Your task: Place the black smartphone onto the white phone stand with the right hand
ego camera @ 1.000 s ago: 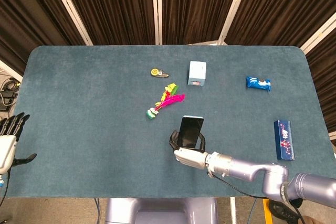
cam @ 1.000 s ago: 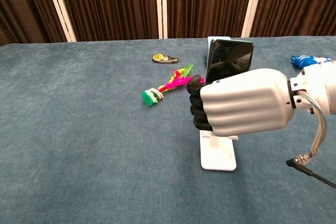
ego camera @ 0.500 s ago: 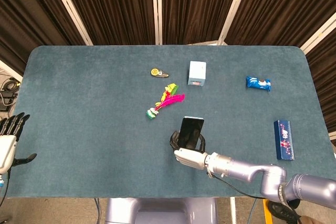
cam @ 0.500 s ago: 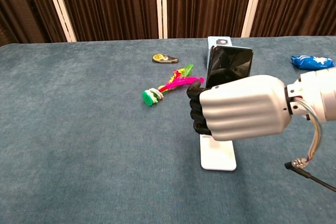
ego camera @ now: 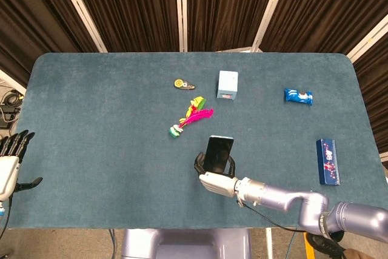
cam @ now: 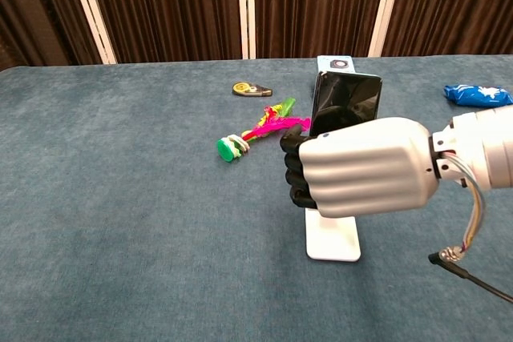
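My right hand (cam: 361, 168) (ego camera: 213, 178) grips the black smartphone (cam: 345, 102) (ego camera: 217, 153) and holds it upright, screen facing back toward me. The white phone stand (cam: 332, 237) sits directly below the hand, only its flat base showing in the chest view; the hand hides its upper part, and I cannot tell whether the phone touches it. In the head view the stand is hidden under phone and hand. My left hand (ego camera: 8, 162) hangs open off the table's left edge.
A pink and yellow feathered toy (ego camera: 190, 117) (cam: 256, 131) lies just left of the phone. A light blue box (ego camera: 227, 84), a yellow tape dispenser (ego camera: 181, 84), a blue snack packet (ego camera: 298, 96) and a dark blue box (ego camera: 327, 161) lie around the blue table.
My right hand has shifted slightly left and down with the phone, settling lower over the stand. The left hand has not moved.
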Controlling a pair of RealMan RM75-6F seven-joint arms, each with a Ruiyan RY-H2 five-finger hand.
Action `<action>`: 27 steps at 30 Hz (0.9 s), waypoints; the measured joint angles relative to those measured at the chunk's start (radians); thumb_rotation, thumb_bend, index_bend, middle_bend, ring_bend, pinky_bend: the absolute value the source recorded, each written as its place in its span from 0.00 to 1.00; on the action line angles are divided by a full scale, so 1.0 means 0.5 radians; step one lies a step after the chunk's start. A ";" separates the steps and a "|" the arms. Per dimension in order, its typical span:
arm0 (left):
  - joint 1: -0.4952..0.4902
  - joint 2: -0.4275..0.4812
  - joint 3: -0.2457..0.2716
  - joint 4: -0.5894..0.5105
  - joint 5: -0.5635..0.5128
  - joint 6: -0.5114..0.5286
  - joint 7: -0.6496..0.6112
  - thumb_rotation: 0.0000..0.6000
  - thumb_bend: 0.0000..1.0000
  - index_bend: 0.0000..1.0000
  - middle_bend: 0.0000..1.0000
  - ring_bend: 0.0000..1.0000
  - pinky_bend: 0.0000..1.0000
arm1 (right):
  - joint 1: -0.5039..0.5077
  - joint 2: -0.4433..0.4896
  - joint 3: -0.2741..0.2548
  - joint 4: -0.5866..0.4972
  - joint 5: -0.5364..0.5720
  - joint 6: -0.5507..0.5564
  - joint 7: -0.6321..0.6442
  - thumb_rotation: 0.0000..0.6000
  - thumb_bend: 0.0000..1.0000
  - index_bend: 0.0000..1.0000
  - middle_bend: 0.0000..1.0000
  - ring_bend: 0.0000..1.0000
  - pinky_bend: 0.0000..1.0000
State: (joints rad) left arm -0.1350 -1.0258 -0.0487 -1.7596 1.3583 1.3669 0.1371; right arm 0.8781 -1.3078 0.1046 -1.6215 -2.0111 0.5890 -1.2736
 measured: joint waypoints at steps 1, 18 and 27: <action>0.000 0.000 0.000 0.000 -0.001 -0.001 0.000 1.00 0.00 0.00 0.00 0.00 0.00 | 0.000 -0.002 0.002 -0.001 0.002 0.001 0.000 1.00 0.22 0.52 0.52 0.42 0.41; -0.002 0.003 0.003 -0.004 0.001 -0.002 -0.001 1.00 0.00 0.00 0.00 0.00 0.00 | -0.021 0.002 0.015 -0.030 0.060 0.003 -0.016 1.00 0.21 0.28 0.27 0.27 0.38; -0.005 -0.002 0.005 -0.002 0.001 -0.007 0.007 1.00 0.00 0.00 0.00 0.00 0.00 | -0.038 0.022 -0.009 -0.041 0.048 0.059 -0.002 1.00 0.21 0.26 0.24 0.27 0.38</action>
State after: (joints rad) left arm -0.1376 -1.0268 -0.0461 -1.7606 1.3590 1.3635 0.1406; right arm 0.8590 -1.2968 0.1003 -1.6423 -1.9873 0.6186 -1.2744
